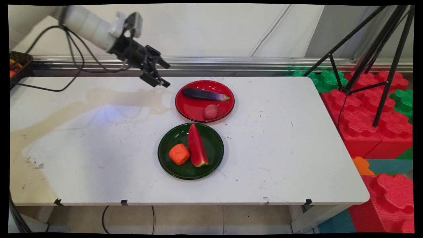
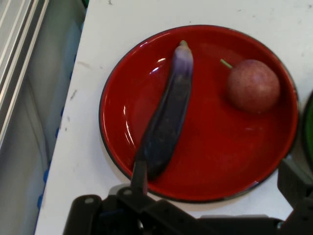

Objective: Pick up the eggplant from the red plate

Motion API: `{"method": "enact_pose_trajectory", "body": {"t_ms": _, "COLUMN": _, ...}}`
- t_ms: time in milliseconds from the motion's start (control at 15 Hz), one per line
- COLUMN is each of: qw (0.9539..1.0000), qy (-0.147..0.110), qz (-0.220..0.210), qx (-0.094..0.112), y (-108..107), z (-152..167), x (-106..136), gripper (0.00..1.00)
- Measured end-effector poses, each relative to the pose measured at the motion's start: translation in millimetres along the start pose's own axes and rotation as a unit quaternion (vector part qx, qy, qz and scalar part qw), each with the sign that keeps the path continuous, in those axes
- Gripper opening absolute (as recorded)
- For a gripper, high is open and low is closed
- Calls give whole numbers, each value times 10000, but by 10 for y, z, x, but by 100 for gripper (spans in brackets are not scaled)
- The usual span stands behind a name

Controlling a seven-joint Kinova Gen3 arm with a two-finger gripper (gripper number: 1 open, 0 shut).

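While claw [image 1: 163,74] hovers spread, eggplant [image 1: 205,94] lies on red plate [image 1: 188,110].

An eggplant [image 1: 205,94] and round fruit [image 1: 211,111] lie on the far plate [image 1: 188,109]; a melon wedge [image 1: 197,145] and blocky fruit [image 1: 179,154] on the near plate [image 1: 175,168].

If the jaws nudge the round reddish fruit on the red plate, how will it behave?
The reddish fruit looks nearly round, so it would probably roll. The red plate looks glossy, likely giving little grip, though its raised rim may stop it.

Bare table [image 1: 99,148] lies left of the red plate [image 1: 195,114] and green plate [image 1: 172,165]; tripod [image 1: 373,66] stands far right.
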Motion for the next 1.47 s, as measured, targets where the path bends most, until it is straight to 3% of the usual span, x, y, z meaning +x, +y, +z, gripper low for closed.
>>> {"method": "enact_pose_trajectory", "body": {"t_ms": 667, "qw": 9984, "qy": -307, "qz": 430, "qx": -196, "y": -277, "z": 912, "x": 105, "gripper": 100}}
{"method": "enact_pose_trajectory", "body": {"t_ms": 1467, "qw": 9958, "qy": -563, "qz": 599, "qx": -393, "y": -326, "z": 1421, "x": 39, "gripper": 100}}
